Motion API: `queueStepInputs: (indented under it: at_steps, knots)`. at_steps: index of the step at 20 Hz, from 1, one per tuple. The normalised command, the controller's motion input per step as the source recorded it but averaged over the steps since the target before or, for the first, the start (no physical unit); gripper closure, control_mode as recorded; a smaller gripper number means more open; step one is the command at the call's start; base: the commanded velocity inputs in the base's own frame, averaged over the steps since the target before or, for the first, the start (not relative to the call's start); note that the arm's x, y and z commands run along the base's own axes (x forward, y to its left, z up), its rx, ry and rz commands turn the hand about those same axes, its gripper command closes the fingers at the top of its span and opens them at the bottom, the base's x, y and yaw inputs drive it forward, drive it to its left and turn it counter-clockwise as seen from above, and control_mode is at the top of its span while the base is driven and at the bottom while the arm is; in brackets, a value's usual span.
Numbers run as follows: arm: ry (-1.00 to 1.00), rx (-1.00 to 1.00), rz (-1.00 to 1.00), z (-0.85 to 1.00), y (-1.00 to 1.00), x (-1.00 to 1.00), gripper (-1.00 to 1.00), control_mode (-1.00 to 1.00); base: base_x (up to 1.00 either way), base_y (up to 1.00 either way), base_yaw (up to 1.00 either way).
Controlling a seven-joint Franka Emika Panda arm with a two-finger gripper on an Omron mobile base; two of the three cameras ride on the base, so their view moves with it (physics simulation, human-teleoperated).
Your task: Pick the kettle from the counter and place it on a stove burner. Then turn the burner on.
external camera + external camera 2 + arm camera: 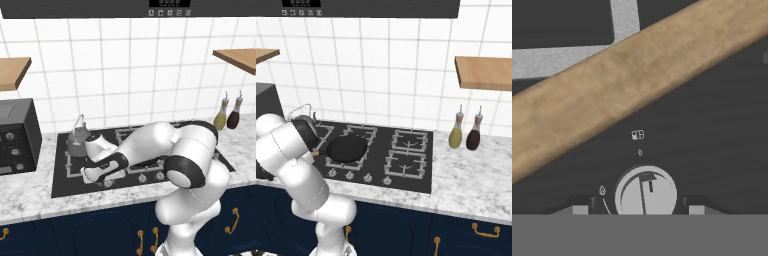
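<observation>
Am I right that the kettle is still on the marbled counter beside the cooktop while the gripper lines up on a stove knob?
Not quite: the kettle already stands on the rear left stove burner of the cooktop, as the left base view shows. The rest holds: in the hand view the gripper is lined up on a knob.

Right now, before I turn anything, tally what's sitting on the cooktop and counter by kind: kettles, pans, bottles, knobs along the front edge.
Kettle: 1, on the rear left burner.
Frying pan: 1, on a front burner.
Bottles: 2, one yellowish, one dark red, on the counter.
Knobs along the cooktop front: 4 in the right base view, first at.
Total: 8.
</observation>
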Motion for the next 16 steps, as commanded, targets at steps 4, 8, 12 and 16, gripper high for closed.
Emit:
queueStepInputs:
  at_steps: [4,8,12,16]
  knots:
    - [-0.01,0.00,0.00,0.00,-0.38,-0.31,1.00,-1.00,0.00,0.00,0.00]
    - [-0.01,0.00,0.00,0.00,-0.29,-0.29,1.00,-1.00,0.00,0.00,0.00]
    - [-0.01,0.00,0.00,0.00,-0.22,-0.18,1.00,-1.00,0.00,0.00,0.00]
    - [0.00,0.00,0.00,0.00,-0.02,0.00,1.00,-1.00,0.00,0.00,0.00]
